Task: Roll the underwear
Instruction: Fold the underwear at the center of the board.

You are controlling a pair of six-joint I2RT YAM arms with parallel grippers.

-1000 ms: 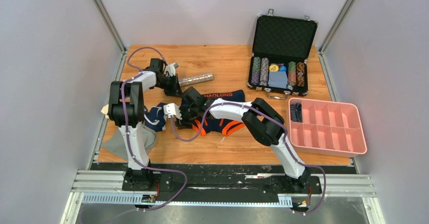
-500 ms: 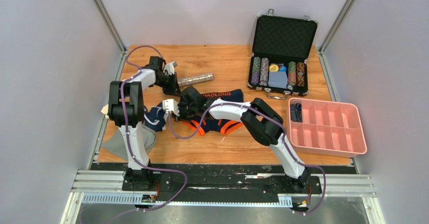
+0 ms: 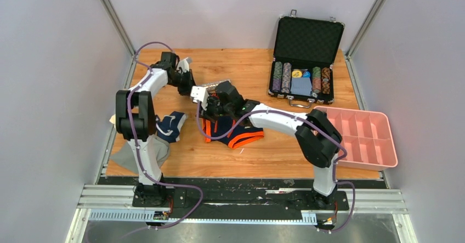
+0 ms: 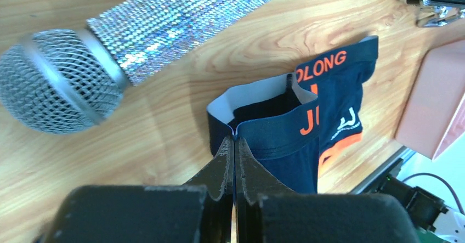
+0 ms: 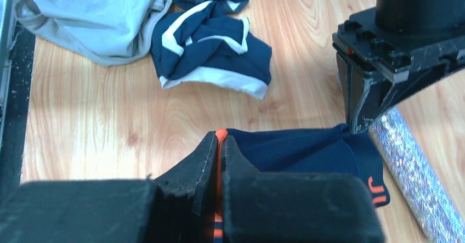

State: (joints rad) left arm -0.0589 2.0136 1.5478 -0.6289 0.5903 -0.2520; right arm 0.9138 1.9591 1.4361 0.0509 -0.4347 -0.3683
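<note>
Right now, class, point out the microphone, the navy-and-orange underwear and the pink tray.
microphone (image 4: pixel 181 18): left wrist view, on its glittery handle.
navy-and-orange underwear (image 5: pixel 296 150): right wrist view, on the plain navy fabric.
pink tray (image 3: pixel 364 163): top external view, on its near rim.

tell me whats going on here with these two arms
Both arms are working on the navy and orange underwear. The left gripper is shut on its waistband edge and the right gripper is shut on an orange-trimmed edge, so it is held between them. It isn't rolled yet. A second navy pair with white trim lies crumpled nearby, untouched.
</note>
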